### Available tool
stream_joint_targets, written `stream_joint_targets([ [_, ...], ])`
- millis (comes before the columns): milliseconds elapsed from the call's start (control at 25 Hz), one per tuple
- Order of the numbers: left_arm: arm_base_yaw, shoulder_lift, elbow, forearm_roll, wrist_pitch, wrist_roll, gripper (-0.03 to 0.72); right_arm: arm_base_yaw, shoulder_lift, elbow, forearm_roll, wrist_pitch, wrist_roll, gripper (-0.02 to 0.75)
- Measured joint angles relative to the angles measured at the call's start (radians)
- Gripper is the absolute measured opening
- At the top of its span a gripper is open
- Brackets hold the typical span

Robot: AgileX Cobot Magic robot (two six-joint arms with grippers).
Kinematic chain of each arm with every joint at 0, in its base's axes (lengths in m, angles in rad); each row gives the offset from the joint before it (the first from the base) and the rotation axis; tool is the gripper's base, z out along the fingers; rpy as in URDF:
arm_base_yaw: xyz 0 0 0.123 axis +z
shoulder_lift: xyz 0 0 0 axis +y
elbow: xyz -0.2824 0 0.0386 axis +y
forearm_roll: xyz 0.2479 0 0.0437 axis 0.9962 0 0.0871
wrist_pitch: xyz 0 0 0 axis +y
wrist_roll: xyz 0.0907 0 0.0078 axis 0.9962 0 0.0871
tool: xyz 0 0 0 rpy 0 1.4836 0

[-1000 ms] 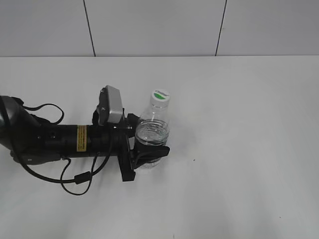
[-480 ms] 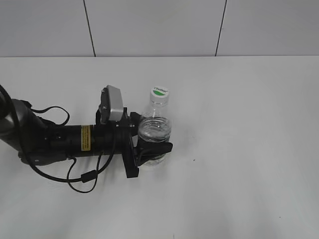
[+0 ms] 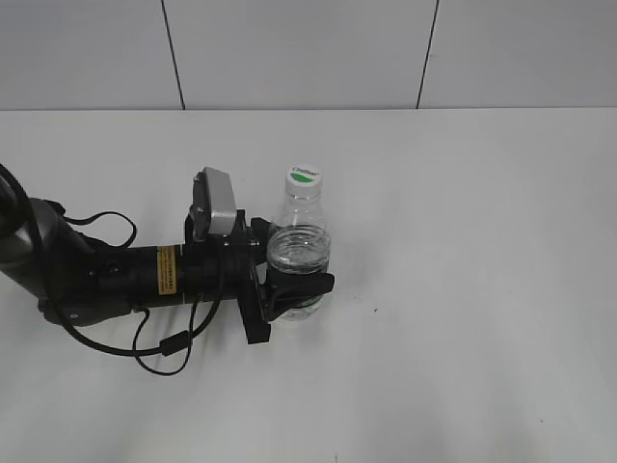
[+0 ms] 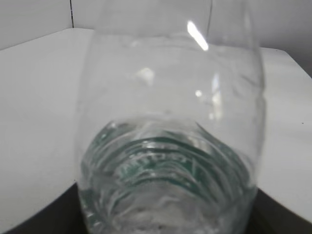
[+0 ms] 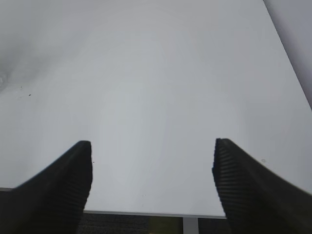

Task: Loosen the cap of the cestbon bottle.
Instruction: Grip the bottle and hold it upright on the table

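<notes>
— Bottle (image 3: pixel 297 253) stands mid-desk, nearer the left edge; left gripper (image 3: pixel 289 289) clamps its body.
— Holding step, then. Right gripper (image 5: pixel 152 185) gapes, empty; I'd say it must take the cap (image 3: pixel 304 176).

A white cap (image 3: pixel 304 176) with a green mark tops the clear cestbon bottle (image 3: pixel 298 253) on the white table (image 3: pixel 463 241).

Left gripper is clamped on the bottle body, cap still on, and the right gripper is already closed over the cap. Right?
Not quite. The left gripper does hold the cestbon bottle with the cap on, but the right gripper is open over bare table, as the right wrist view shows; the exterior view shows nothing at the cap.
</notes>
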Motion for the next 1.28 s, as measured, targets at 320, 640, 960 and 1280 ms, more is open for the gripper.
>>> stream_joint_targets([
  [320,0.0,0.0,0.0,0.002,0.0,0.0,0.402,0.0,0.0,0.0,0.0,0.0,0.0,0.587],
  [640,0.0,0.0,0.0,0.004,0.0,0.0,0.402,0.0,0.0,0.0,0.0,0.0,0.0,0.587],
  [960,0.0,0.0,0.0,0.004,0.0,0.0,0.402,0.0,0.0,-0.004,0.0,-0.001,0.0,0.587],
  [1280,0.0,0.0,0.0,0.003,0.0,0.0,0.402,0.0,0.24,-0.131,0.014,-0.008,-0.071,0.587],
])
